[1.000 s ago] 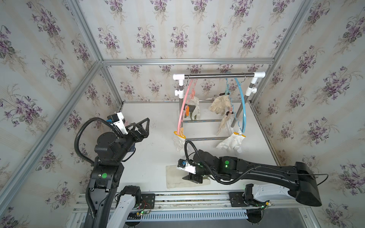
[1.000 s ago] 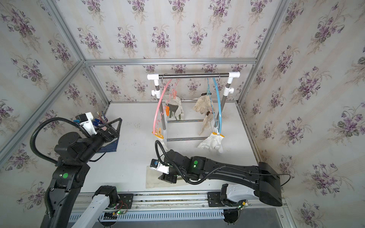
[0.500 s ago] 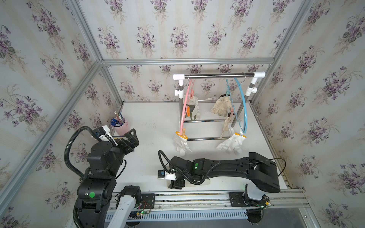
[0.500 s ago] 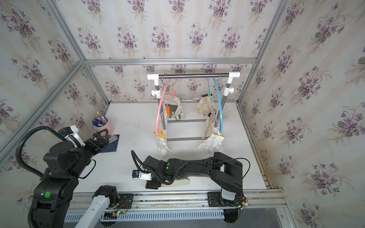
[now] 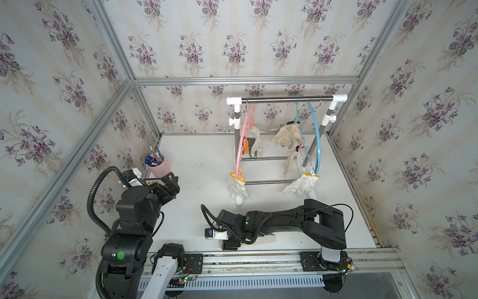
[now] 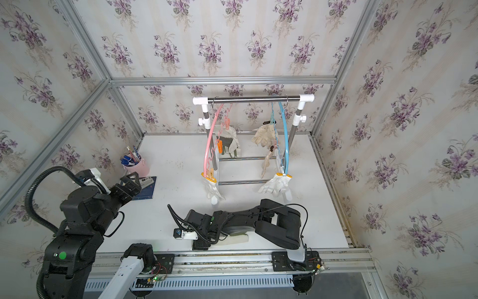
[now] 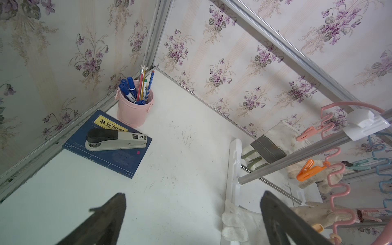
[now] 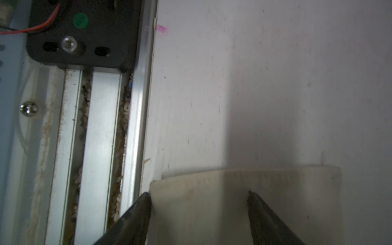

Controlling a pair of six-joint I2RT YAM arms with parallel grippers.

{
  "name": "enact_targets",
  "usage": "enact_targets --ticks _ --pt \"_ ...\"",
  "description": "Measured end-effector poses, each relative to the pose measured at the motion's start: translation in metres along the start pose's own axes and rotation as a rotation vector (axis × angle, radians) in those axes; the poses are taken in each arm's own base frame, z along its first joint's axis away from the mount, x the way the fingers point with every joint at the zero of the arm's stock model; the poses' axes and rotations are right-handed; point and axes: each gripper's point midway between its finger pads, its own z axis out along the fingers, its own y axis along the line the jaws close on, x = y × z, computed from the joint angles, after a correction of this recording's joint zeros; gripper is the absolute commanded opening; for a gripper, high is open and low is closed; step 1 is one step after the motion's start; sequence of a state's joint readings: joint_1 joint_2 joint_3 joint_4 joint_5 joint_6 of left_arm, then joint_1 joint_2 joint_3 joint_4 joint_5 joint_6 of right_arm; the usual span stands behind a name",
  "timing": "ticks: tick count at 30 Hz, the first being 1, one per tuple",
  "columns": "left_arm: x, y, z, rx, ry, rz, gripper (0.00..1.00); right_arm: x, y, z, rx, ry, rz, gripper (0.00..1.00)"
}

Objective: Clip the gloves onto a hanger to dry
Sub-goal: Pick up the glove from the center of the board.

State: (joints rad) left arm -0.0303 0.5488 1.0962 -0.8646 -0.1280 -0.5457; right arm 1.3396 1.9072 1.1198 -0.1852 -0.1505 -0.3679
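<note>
Left claw [image 7: 193, 196]: released, jaws at their widest and holding nothing; it hangs over the left of the table [image 5: 201, 160], lower left in both top views.
Left corner: a pink cup [image 5: 157, 165] of pens, with a stapler [image 7: 115, 140] lying on a blue book [image 7: 110, 158] just beside it; none of it belongs to the job.
Loose canvas glove [image 8: 297, 201]: flat on the table at the bottom centre of both top views, mostly under the right arm; its straight cuff end lies just beside the front rail [image 8: 99, 127].
Right claw [image 8: 198, 193]: down at that cuff, jaws apart; one tip sits at the cuff's side edge and the other over the cloth; nothing looks pinched.
Handling: light and limp, though probably stiffer than the knitted ones; dry canvas should not slip; pinch both layers a little behind the cuff edge, leaving the hem free for a clip; lifted by one corner it will likely droop.
Pink hanger [image 5: 239, 145]: centre; it carries a canvas glove [image 5: 254, 142] and a white knitted glove [image 5: 238, 187]; an orange clip [image 7: 308, 169] looks free.
Blue hanger [image 5: 319, 147]: right of centre; beige gloves [image 5: 288, 136] and a second white glove [image 5: 300, 183] hang there.
</note>
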Motion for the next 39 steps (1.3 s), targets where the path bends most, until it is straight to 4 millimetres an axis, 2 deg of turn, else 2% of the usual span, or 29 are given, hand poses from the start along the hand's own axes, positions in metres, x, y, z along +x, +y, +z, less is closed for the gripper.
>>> enact_targets --ticks 13,15,18,20,25,35,39 --pt "0.005 0.005 0.003 -0.033 0.026 0.014 1.00 -0.009 -0.008 0.005 0.042 -0.050 -0.007 0.47" --pt "0.004 0.005 0.003 -0.035 0.024 0.014 1.00 -0.007 -0.010 0.003 0.054 -0.049 -0.005 0.40" --pt "0.004 0.006 0.004 -0.039 0.024 0.015 1.00 -0.001 -0.014 -0.002 0.078 -0.035 -0.001 0.24" --pt "0.004 0.006 0.004 -0.040 0.025 0.015 1.00 0.001 -0.016 -0.005 0.084 -0.032 0.004 0.20" --pt "0.006 0.006 0.006 -0.044 0.031 0.013 1.00 -0.004 -0.019 -0.020 0.112 -0.051 0.003 0.00" --pt "0.012 0.006 0.013 -0.037 0.053 0.032 0.98 -0.018 -0.030 -0.060 0.168 -0.092 0.015 0.00" --pt "0.014 -0.011 0.022 0.037 0.074 0.086 0.95 -0.028 -0.048 -0.102 0.215 -0.144 0.047 0.00"
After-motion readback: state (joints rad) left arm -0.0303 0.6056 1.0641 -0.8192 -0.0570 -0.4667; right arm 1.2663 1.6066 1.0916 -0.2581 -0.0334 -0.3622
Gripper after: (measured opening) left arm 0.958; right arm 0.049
